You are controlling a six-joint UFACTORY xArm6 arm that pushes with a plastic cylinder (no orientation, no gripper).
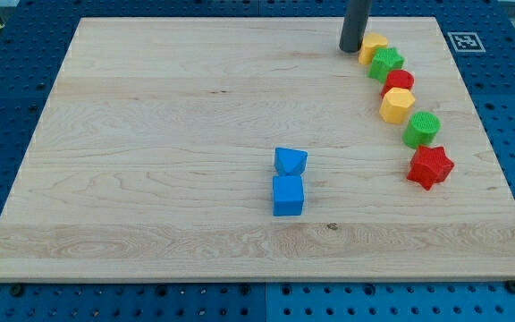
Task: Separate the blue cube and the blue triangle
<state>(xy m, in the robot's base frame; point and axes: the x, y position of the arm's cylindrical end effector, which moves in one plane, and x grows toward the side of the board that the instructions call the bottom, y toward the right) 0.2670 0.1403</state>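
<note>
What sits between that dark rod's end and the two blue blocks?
Nothing: in the camera view only bare wooden board lies between my tip and the touching blue triangle and blue cube.

Six blocks curve down board's (150, 134) right: yellow block (374, 46), green star (386, 63), red block (400, 80), yellow hexagon (397, 105), green cylinder (421, 129), red star (430, 166).

Light is bright and even across the board (168, 134), seemingly from overhead and diffuse. Shadows are short and soft: a thin dark edge under the blue cube (288, 196) and blue triangle (291, 162), and small ones beneath the blocks at the view's right. No strong glare shows on the wood; the grain reads clearly. Focus is sharp over the board. The rod (356, 25) looks dark and almost without detail. The board's edges look straight, with only perspective taper.
</note>
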